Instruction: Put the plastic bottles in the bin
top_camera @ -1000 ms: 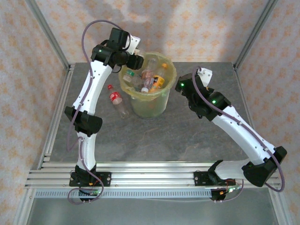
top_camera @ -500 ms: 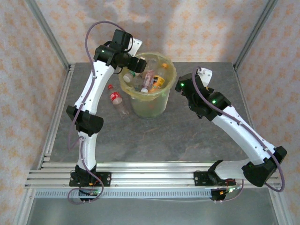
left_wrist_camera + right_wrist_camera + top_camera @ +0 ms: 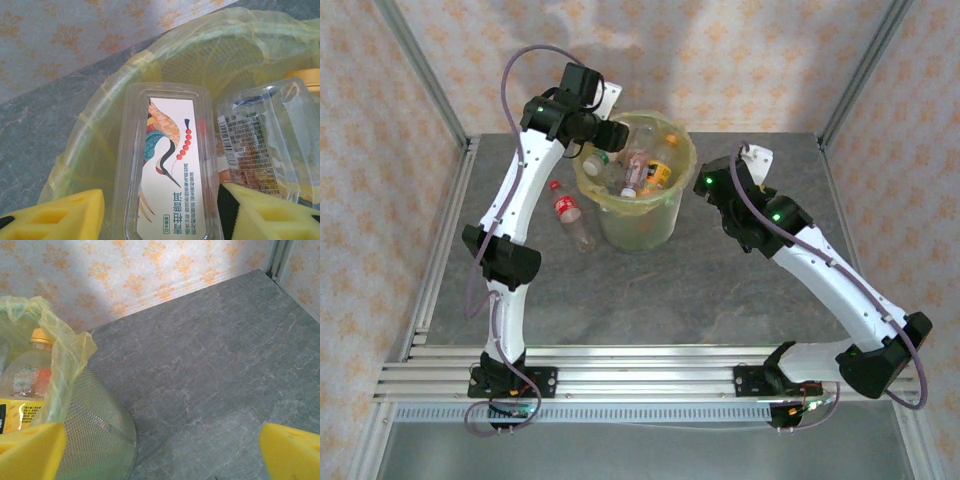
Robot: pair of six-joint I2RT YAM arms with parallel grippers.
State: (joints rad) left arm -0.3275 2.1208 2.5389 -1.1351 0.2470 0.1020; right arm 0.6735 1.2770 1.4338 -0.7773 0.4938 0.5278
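The bin (image 3: 642,226), a pale yellow-green bucket with a yellow bag liner, stands at the table's back centre with several plastic bottles (image 3: 642,165) inside. My left gripper (image 3: 610,134) hangs over its left rim. In the left wrist view the left gripper (image 3: 162,212) has its yellow pads (image 3: 70,217) close on both sides of a clear flat bottle with a crane label (image 3: 170,165), above the liner (image 3: 100,125). One red-labelled bottle (image 3: 570,212) lies on the table left of the bin. My right gripper (image 3: 706,184) stands open just right of the bin, and the right gripper (image 3: 162,455) holds nothing.
A second clear bottle with a barcode label (image 3: 260,140) lies beside the crane one in the bin. The right wrist view shows the bin's mesh wall (image 3: 95,420) and an orange-capped bottle (image 3: 30,370) inside. Metal frame posts (image 3: 430,90) stand at the table's back corners.
The left arm has hardly moved, its gripper still over the bin's rim. The right arm and the bottle on the table have stayed put.
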